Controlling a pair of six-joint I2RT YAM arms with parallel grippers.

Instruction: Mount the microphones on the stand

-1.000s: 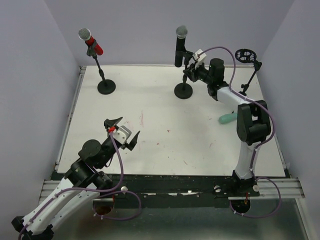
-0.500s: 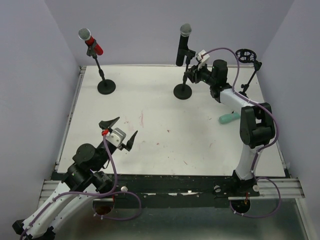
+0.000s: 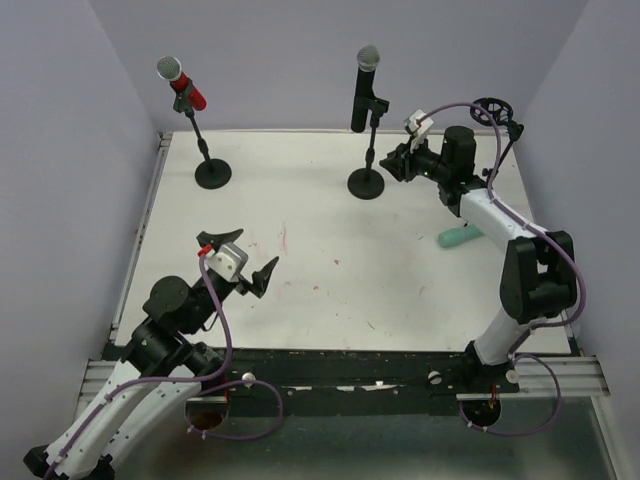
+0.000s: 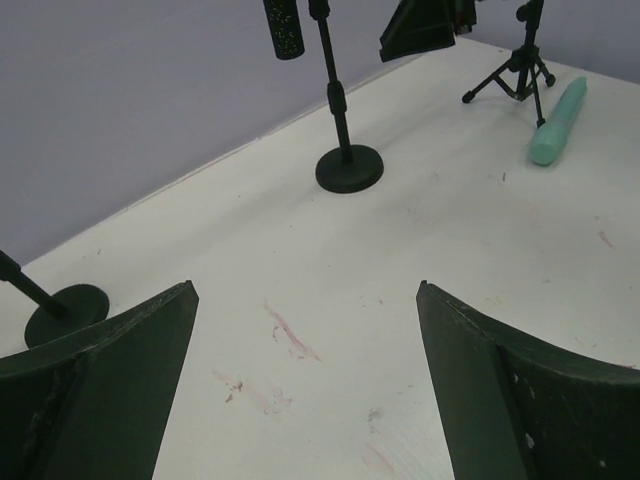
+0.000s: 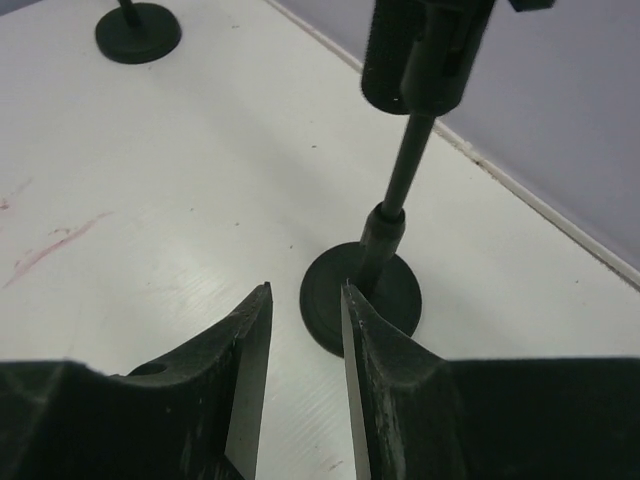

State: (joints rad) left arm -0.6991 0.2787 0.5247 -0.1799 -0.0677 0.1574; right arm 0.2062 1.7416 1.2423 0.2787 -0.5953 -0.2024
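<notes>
Red microphone point(image 3: 183, 85) sits clipped in the far-left stand point(image 3: 213, 173). Black microphone point(image 3: 362, 90) sits clipped upright in the centre stand point(image 3: 367, 183). Mint-green microphone point(image 3: 459, 236) lies flat on the bench point(image 3: 330, 220), right side. Right end effector point(image 3: 392, 162) hangs just right of the centre stand's stem. Left end effector point(image 3: 245, 257) is spread wide, holding nothing.

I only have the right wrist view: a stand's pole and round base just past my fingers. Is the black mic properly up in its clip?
Observer: Yes. The top view shows the black microphone clipped upright on that stand, head up.
Operator: What's left to mount?
Observer: The mint-green microphone lies flat beside the tripod stand, whose holder is empty.
Operator: And the red one?
Observer: The red microphone sits tilted in the clip of the far-left stand.
</notes>
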